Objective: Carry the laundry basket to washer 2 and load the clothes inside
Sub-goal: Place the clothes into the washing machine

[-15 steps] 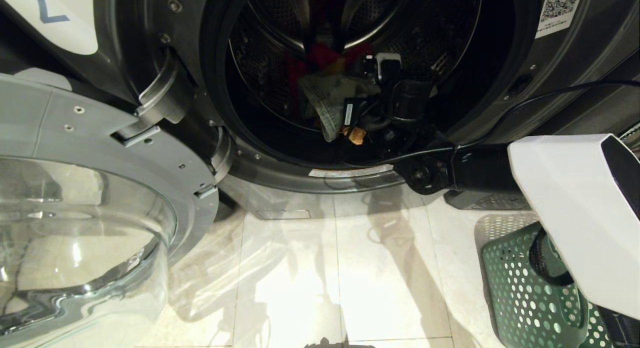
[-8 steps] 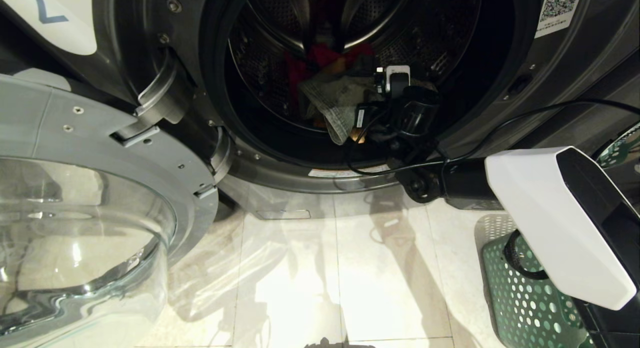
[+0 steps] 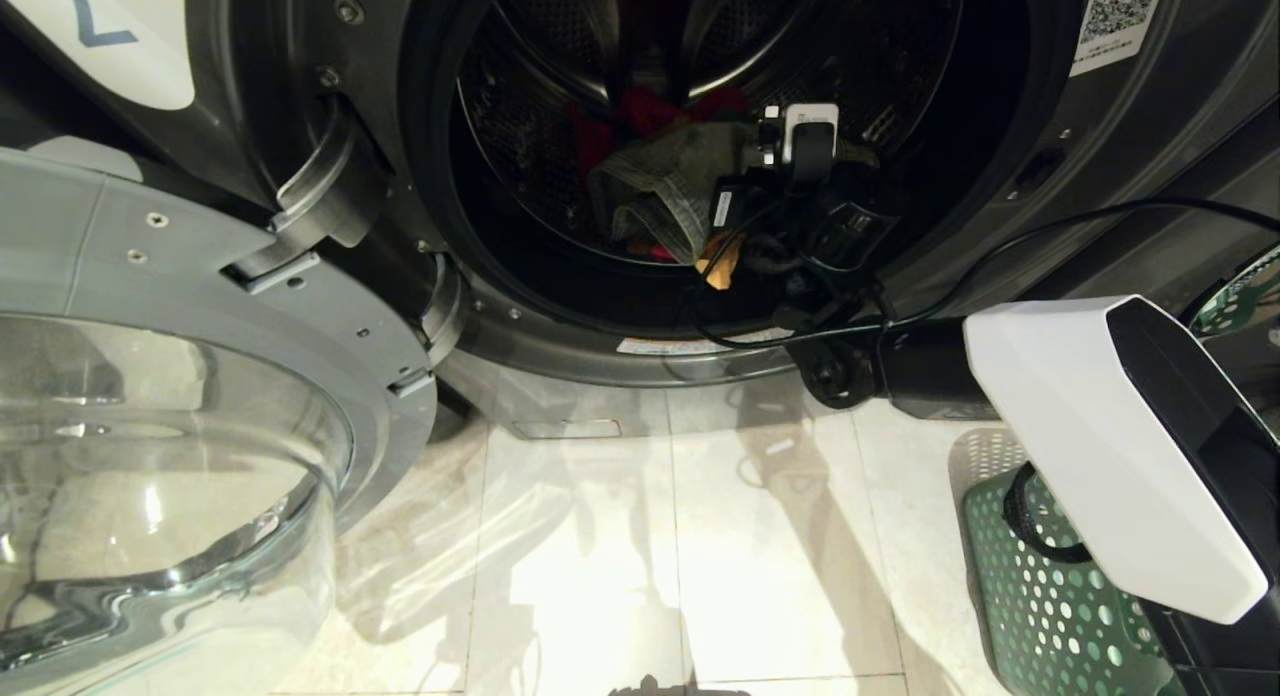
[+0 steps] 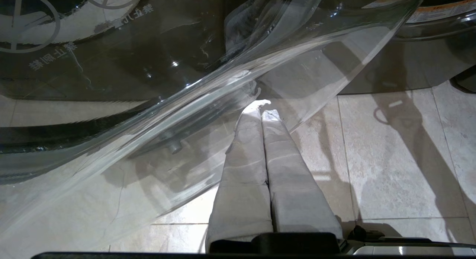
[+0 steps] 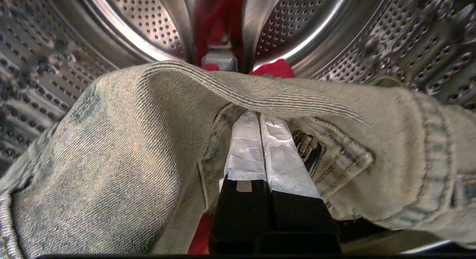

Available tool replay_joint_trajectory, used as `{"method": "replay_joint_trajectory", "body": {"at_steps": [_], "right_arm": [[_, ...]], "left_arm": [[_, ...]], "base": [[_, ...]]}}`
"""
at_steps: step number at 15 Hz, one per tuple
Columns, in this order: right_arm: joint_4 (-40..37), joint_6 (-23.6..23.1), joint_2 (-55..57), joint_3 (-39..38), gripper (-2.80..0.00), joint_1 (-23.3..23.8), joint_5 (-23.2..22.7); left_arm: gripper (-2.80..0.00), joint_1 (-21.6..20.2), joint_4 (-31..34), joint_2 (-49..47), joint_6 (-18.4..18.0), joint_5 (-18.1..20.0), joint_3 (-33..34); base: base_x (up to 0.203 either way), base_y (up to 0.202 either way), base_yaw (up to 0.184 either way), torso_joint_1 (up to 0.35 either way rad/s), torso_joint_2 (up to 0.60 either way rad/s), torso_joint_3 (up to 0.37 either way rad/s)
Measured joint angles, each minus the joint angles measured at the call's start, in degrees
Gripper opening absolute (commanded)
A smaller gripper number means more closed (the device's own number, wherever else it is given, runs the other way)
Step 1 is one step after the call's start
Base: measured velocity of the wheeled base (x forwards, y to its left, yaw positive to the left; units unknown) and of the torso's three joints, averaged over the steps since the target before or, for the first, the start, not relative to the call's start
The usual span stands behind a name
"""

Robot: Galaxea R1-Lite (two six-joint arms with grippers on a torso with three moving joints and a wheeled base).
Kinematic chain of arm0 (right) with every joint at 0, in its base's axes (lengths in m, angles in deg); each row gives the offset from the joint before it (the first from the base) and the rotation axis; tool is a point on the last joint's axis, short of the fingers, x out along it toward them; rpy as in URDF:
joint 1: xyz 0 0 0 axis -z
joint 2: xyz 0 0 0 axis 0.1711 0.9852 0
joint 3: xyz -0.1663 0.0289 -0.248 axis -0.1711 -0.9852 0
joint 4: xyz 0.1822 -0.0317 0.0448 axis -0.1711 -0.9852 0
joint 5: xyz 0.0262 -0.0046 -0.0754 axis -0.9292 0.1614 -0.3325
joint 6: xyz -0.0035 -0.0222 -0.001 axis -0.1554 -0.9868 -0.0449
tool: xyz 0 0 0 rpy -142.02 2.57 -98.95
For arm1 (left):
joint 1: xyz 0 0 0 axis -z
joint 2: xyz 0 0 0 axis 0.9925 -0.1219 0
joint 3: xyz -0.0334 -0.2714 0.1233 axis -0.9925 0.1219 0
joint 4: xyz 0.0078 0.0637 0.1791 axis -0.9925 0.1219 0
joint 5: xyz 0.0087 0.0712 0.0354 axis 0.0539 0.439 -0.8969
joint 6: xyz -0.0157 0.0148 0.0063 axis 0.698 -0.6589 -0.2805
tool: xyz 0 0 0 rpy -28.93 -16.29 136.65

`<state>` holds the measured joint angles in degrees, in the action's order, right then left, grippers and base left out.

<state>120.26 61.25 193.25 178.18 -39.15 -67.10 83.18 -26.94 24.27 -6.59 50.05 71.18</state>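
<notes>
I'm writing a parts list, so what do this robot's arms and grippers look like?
Right arm: white angular shell with a black panel, black joints, thin black cable. Left gripper and right gripper: long fingers wrapped in white tape on black bases.

Pale glossy floor tiles [image 3: 620,536] with thin grout lines spread below and nearer than the right claw, carrying bright glare and long grey shadows. A white square QR-code sticker [image 3: 1118,16] sits above and to the right of that claw on a dark grey panel; its print is probably too small to read.
</notes>
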Motion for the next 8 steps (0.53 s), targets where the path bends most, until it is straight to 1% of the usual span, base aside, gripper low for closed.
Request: {"method": "replay_joint_trajectory", "body": {"at_steps": [2,4,5,7,8], "right_arm": [[1.64,-0.19,-0.94,0.02,-2.80,0.05,-0.02],[5.62,-2.25,-1.94,0.07,-2.80,0.05,-0.70],[6.77,-3.29,-2.32,0.09,-2.80,0.06,-2.00],[5.43,-3.40,-2.68,0.00,-2.80,0.11,-1.83],[3.45,-3.04,-2.73,-0.11,-2.80,0.13,-0.40]], "left_arm": [[-2.80,0.00,0.00,0.00,-0.01,-0.01,0.00],[-2.80,0.00,0.00,0.00,0.00,-0.01,0.00],[-2.80,0.00,0.00,0.00,0.00,-0.01,0.00],[-2.80,0.00,0.00,0.00,0.00,0.02,0.00],[-2.80,0.00,0.00,0.00,-0.02,-0.01,0.00]], "base": [[0.000,0.000,0.000,0.000,0.00,0.000],[0.000,0.000,0.000,0.000,0.00,0.000],[0.000,0.000,0.000,0.000,0.00,0.000],[0.000,0.000,0.000,0.000,0.00,0.000],[0.000,0.000,0.000,0.000,0.00,0.000]]}}
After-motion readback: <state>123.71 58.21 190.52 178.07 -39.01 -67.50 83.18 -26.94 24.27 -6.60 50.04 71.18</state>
